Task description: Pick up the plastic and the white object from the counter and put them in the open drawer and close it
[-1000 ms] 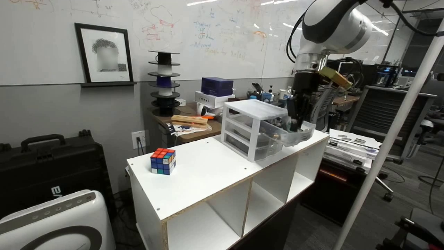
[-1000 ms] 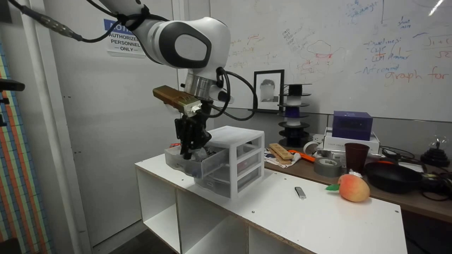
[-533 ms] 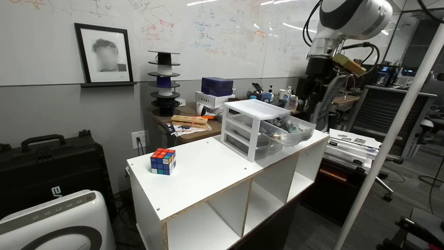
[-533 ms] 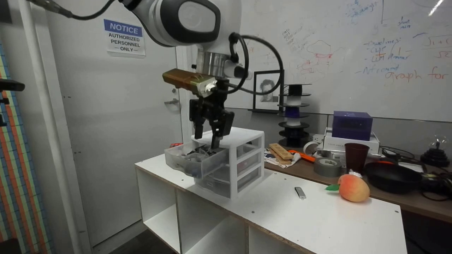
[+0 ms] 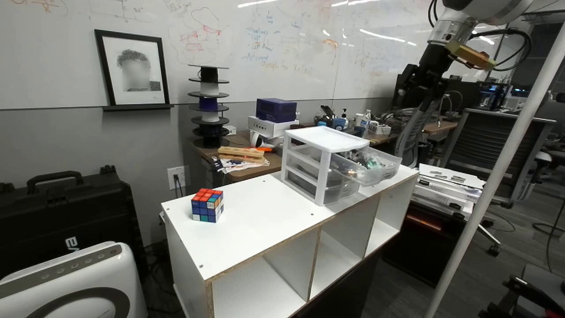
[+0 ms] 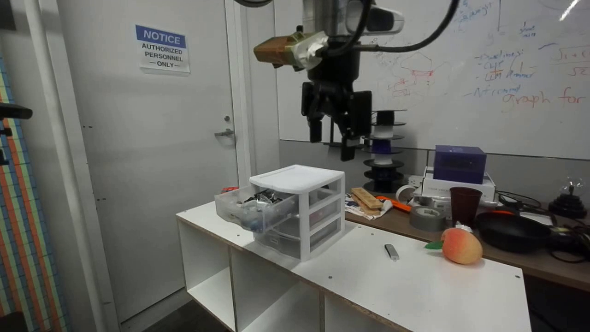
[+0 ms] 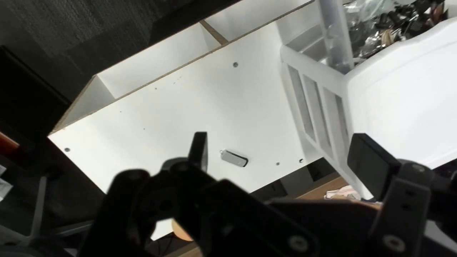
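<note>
The likely pick is the grey USB stick (image 7: 234, 158) on the desk (image 7: 214, 107). Centre the parted, empty jaws over it, square to its long sides, then descend.

Before me, a black-framed portrait (image 5: 133, 70) rests on a wall ledge (image 5: 138, 107) near a tall stack of spools (image 5: 209, 104).

Both exterior views slant down from opposite ends of bench (image 5: 260, 229), facing whiteboard (image 5: 300, 48); wrist view looks down, closer in. Drawer unit (image 6: 298, 177) shows in all three.
</note>
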Robot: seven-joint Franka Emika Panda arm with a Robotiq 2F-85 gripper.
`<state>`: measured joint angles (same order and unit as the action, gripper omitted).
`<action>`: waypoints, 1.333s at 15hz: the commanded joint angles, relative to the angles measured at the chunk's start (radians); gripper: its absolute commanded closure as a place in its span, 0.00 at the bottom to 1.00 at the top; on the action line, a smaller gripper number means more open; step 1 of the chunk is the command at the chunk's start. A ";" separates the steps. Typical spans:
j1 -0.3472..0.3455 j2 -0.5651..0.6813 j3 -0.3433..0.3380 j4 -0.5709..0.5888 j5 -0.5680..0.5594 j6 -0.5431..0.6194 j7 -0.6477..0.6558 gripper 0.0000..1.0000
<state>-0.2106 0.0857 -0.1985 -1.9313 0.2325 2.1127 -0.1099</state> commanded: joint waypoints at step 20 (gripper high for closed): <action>-0.108 0.912 0.120 1.039 -0.415 -0.202 -0.686 0.00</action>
<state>-0.3250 0.9025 -0.0949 -1.0534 -0.1464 1.9005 -0.7025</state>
